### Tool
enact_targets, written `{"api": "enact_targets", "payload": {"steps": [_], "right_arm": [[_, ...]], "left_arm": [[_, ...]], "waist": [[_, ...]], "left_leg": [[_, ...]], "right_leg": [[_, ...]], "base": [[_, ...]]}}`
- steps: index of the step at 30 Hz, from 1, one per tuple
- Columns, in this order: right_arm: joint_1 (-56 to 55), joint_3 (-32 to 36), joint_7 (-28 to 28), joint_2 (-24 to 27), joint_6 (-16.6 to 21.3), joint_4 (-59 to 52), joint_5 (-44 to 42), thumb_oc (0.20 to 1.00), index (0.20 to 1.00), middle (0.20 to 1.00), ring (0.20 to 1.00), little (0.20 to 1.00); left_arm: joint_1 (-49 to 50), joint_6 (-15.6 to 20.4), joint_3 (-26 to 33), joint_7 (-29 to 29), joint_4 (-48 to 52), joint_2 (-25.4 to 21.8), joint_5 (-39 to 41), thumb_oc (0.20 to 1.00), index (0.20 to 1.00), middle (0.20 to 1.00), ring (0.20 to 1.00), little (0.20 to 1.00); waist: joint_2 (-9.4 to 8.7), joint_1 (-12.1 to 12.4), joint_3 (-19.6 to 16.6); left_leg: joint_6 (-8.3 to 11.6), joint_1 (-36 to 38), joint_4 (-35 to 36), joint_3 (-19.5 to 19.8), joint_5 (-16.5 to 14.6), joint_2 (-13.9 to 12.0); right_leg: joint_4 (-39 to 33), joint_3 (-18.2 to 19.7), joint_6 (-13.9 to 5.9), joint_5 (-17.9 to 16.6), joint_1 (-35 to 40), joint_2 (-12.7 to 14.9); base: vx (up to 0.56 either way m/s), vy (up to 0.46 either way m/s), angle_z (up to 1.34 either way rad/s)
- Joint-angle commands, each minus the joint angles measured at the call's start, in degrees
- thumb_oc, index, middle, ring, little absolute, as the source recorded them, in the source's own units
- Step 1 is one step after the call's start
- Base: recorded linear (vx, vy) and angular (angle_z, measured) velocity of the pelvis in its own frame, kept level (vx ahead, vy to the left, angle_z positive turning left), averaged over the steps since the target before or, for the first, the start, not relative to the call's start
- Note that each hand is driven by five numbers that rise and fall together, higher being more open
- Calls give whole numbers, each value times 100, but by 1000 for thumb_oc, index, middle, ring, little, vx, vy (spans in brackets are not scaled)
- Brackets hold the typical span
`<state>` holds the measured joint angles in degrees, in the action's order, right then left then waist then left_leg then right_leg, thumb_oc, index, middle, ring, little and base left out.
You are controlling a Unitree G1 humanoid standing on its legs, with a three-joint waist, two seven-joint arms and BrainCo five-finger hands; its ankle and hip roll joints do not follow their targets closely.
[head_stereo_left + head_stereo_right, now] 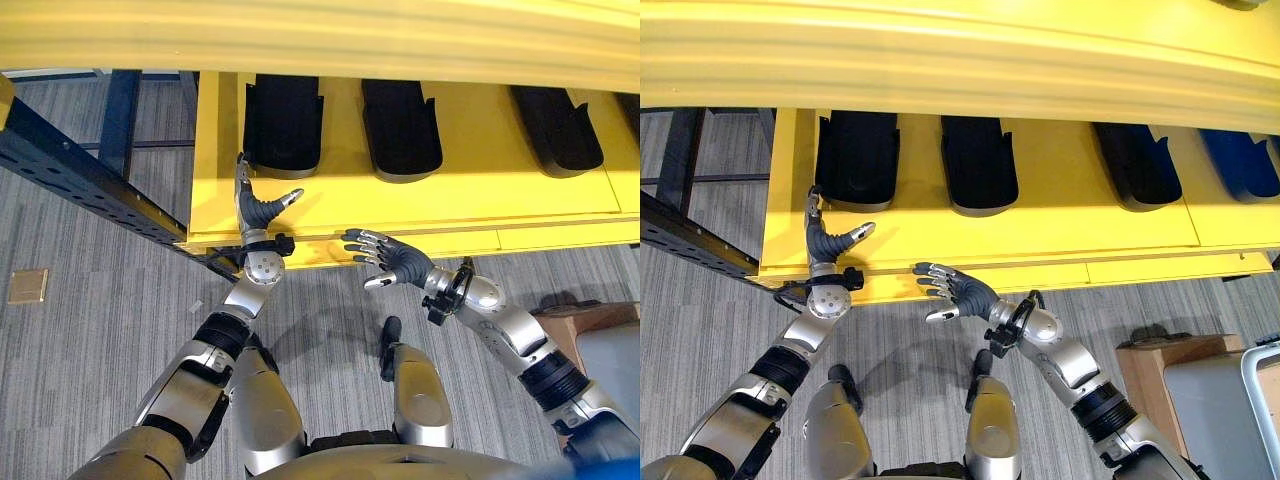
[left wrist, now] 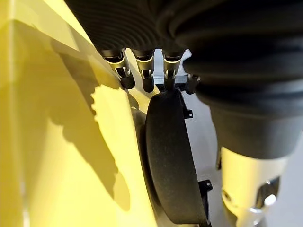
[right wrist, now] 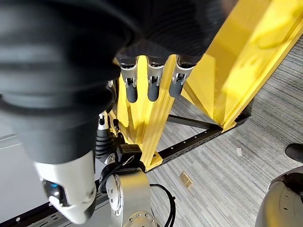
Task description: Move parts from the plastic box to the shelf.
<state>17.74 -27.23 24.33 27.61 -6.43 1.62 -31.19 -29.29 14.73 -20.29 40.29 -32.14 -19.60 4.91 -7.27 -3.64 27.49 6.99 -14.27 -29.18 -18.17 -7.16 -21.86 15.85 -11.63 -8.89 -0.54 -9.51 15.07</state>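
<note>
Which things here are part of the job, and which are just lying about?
Job: yellow shelf; black parts lying on it; left hand and right hand, both open and empty.

Lying about: brown box; small tan piece on the floor.

Bright, even overhead light on the yellow shelf (image 1: 420, 190), its front lip washed pale with glare at twelve o'clock. Soft shadows pool on the grey carpet (image 1: 90, 350) towards six o'clock. In the left wrist view a crisp finger-shaped shadow falls across the yellow surface, while the black part (image 2: 170, 161) reads dark with little detail. The ribbed covers up close are blurred.
</note>
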Motion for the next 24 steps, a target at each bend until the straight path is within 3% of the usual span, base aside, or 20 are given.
{"api": "enact_targets", "payload": {"steps": [1, 3, 5, 9, 14, 19, 24], "right_arm": [[-62, 210, 51, -138, 368, -316, -16, 1000, 1000, 1000, 1000, 1000], [-64, 209, 50, -140, 342, -327, -22, 1000, 1000, 1000, 1000, 1000], [-55, 212, 67, -163, 316, -331, -32, 1000, 1000, 1000, 1000, 1000], [-67, 189, 29, -213, 347, -307, -14, 1000, 1000, 1000, 1000, 1000], [-94, 171, -128, -271, 338, -369, 14, 1000, 1000, 1000, 1000, 1000], [-114, 159, -282, -271, 334, -422, -25, 1000, 1000, 1000, 1000, 1000], [-153, 148, -343, -255, 361, -429, -80, 1000, 1000, 1000, 1000, 1000]], "left_arm": [[65, 214, -379, -144, 309, 159, -167, 1000, 1000, 1000, 1000, 1000], [74, 185, -384, -83, 310, 177, -187, 1000, 1000, 1000, 1000, 1000], [102, 69, -331, 800, 239, 211, -218, 1000, 1000, 1000, 1000, 1000], [126, 58, -66, 1378, 80, 266, -110, 1000, 1000, 1000, 1000, 1000], [240, 366, 267, 2275, -27, 386, -164, 1000, 1000, 1000, 1000, 1000], [419, 963, 653, 3029, -29, 431, -341, 1000, 1000, 1000, 1000, 1000], [564, 1236, 858, 3193, -27, 445, -449, 1000, 1000, 1000, 1000, 1000]], "waist": [[-42, 1, -98], [-38, -1, -106], [-41, 13, -107], [-42, 43, -101], [-28, 107, -86], [3, 180, -94], [32, 216, -156]], "left_leg": [[-244, 53, -27, -193, 46, 151], [-244, 66, -9, -202, 52, 156], [-240, 55, -12, -184, 60, 157], [-216, 44, -21, -142, 67, 155], [-190, 61, 3, -98, 79, 173], [-177, 126, 73, -65, 87, 206], [-170, 251, 214, -68, 132, 252]], "right_leg": [[594, -367, 126, 421, 97, 43], [579, -368, 123, 415, 105, 43], [581, -372, 130, 418, 110, 44], [570, -381, 138, 433, 136, 46], [552, -434, 137, 443, 181, 81], [529, -494, 140, 468, 250, 125], [455, -538, 140, 473, 354, 138]], "base": [[0, 0, 0], [0, 0, 0], [0, 0, 0], [0, 0, 0], [0, 0, 0], [0, 0, 0], [25, -23, 5]]}}
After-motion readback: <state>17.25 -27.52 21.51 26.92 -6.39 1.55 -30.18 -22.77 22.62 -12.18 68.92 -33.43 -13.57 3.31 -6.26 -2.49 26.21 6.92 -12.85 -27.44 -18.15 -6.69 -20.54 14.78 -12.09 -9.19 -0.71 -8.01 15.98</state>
